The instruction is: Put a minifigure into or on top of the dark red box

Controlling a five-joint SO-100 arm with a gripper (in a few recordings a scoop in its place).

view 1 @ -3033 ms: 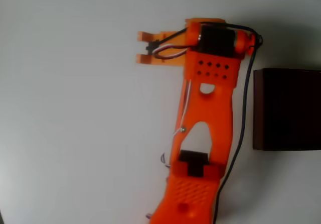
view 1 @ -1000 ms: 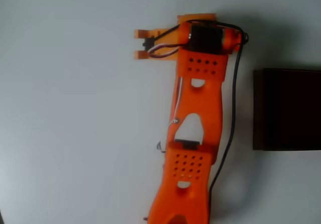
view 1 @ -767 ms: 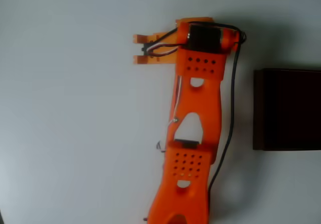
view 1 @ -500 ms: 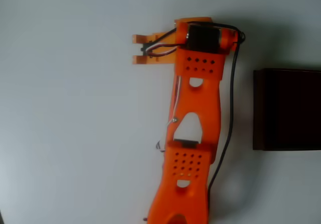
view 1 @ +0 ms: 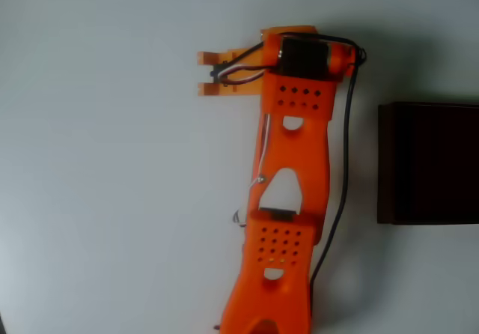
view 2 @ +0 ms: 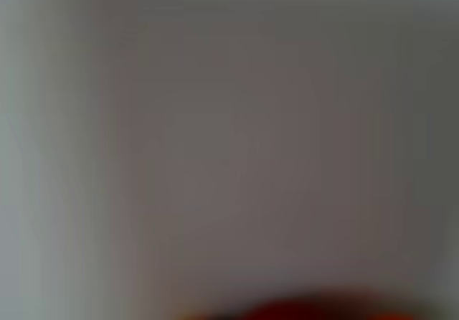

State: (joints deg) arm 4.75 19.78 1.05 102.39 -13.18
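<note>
An orange arm (view 1: 288, 199) reaches up the white bench (view 1: 112, 199), its fingers (view 1: 209, 88) pointing down, slightly parted. The dark red box (view 1: 428, 163) sits at the right edge.

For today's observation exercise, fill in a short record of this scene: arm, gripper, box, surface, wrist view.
arm: orange, reaching up the overhead picture from the bottom edge
gripper: fingers point down, a gap between them, nothing seen held
dark red box: at the right edge, apart from the arm
surface: plain white table
wrist view: blurred grey, with a red smear at the bottom edge; too unclear to identify
</note>
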